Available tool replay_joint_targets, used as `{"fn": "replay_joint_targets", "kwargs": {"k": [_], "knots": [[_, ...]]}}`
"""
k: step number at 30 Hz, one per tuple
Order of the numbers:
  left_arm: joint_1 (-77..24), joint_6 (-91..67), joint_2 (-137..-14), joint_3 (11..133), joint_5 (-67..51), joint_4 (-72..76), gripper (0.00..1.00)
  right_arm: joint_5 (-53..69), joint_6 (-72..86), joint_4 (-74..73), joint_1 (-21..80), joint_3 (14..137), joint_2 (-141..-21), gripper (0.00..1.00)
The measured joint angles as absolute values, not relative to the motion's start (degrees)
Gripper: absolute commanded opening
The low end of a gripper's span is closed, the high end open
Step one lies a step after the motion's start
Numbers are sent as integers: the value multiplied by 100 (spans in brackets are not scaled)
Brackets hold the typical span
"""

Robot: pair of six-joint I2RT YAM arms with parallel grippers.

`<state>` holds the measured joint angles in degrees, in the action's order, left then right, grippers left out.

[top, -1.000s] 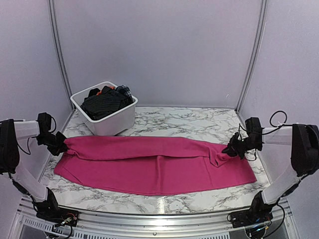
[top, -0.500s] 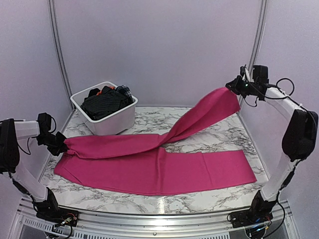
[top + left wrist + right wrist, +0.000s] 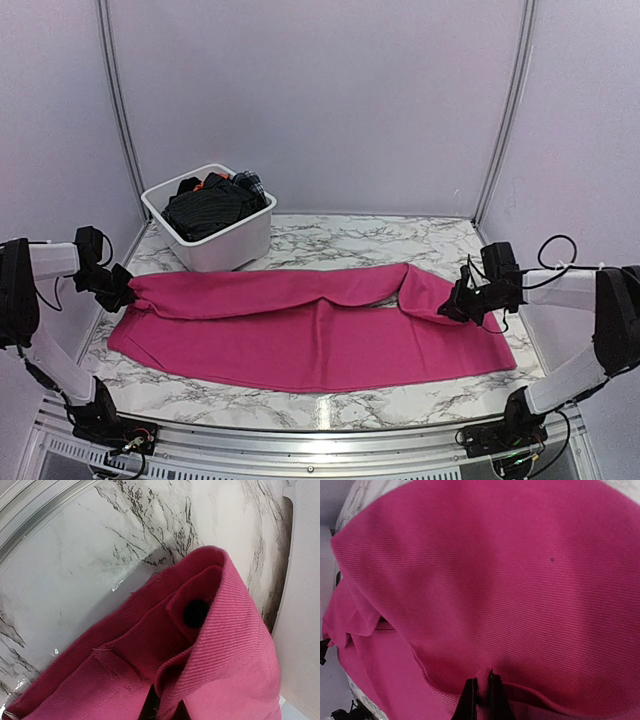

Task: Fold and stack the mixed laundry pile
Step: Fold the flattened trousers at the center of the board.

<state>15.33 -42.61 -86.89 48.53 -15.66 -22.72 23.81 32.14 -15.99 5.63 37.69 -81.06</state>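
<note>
Top view: magenta-pink cloth (image 3: 300,345) lies lengthwise across the counter (image 3: 350,238), its far edge doubled over. Left claw (image 3: 118,288) grips the left end. Right claw (image 3: 457,305) grips a bunched fold at the right end, low over the counter. Black pinstriped shirt (image 3: 205,212) sits in the white tub (image 3: 228,250).

Left wrist: button (image 3: 196,613) and waistband bunched toward the camera, fingertips partly visible.

Right wrist: claw (image 3: 481,697) clenched on a small ridge of cloth.

Likely step: lengthwise fold. Pull the ends apart to take out the slack hump, match the edges, then let go.

text: none legible | labels: none | brands: none | numbers: none | signs: none
</note>
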Motion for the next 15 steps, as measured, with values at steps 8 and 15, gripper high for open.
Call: {"fn": "replay_joint_targets", "kwargs": {"k": [8, 15], "knots": [[1533, -4259, -8705, 4851, -1586, -2250, 0, 2287, 3258, -1505, 587, 3782, -8060, 0], [1535, -4259, -8739, 4794, -1584, -2209, 0, 2239, 3251, -1516, 548, 4473, -9303, 0]]}}
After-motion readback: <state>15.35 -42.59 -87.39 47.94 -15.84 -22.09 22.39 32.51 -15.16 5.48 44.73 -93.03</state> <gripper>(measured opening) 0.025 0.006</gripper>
